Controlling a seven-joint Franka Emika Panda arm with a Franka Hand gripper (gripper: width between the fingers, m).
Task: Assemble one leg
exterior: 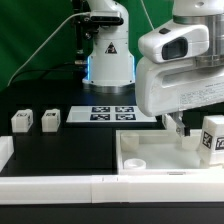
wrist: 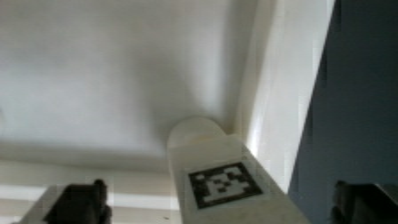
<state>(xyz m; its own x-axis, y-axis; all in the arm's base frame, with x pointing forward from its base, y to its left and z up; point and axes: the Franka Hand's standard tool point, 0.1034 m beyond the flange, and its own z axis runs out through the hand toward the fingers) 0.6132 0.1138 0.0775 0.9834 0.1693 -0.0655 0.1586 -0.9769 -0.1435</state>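
1. Wrist view: the leg (wrist: 222,178) sits between the two dark fingers (wrist: 80,203). Its marker faces the camera and its rounded end points into an inner corner of the white tabletop (wrist: 107,80).
2. Jaws are apart, with a clear gap on both sides of the leg and neither pad touching it. The gripper (exterior: 180,130) straddles the leg and carries nothing.
3. Exterior view: the gripper is low over the tabletop's right side, at about 3 o'clock in frame. The leg under it is the marked block at the frame edge.
4. Other parts:
   - Two spare legs (exterior: 22,121) stand side by side on the black table (exterior: 60,150) at about 9 o'clock, well apart from the tabletop.

   - The marker board (exterior: 110,112) lies at about 11 o'clock from the tabletop.
5. Progress, my read:
   - Done: the leg has been brought to a tabletop corner.
   - Unclear: neither view shows whether it is seated in a hole.
   - The corner hole (exterior: 135,160) near 6 o'clock is empty.
   - Left: grip the leg, then seat or twist it home in the corner and check it stands square.
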